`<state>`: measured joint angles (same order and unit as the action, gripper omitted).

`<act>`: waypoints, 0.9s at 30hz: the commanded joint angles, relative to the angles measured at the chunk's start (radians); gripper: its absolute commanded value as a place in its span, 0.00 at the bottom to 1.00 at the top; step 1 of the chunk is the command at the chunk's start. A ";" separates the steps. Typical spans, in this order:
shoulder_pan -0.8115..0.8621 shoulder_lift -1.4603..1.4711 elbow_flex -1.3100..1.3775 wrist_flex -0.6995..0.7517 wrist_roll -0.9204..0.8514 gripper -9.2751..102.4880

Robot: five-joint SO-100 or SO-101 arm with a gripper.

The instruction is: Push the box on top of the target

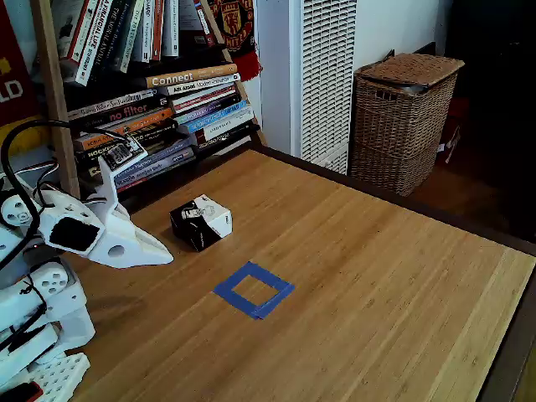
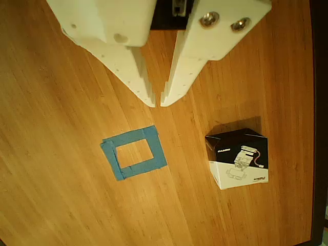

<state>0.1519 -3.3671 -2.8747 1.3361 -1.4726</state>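
In the fixed view the white hand (image 1: 163,255) hovers at the left, its tips nearly together and gripping nothing, probably so it can act as one blunt pusher; just right of it, apart, sits one box (image 1: 201,222) on the wooden surface (image 1: 377,276), set askew; one target (image 1: 254,290) of blue tape lies nearer the camera, empty, so the push is not yet done; one wicker basket (image 1: 404,119) stands far right, beyond the surface.
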 commanded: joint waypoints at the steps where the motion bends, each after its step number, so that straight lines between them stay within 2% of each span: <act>1: 0.008 -0.011 -0.002 0.002 0.169 0.08; 16: -0.003 -0.011 -0.002 0.002 0.193 0.08; 27: 0.069 -0.011 0.032 -0.028 0.041 0.08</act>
<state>0.1902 -3.3671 -2.8716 1.3330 -1.3821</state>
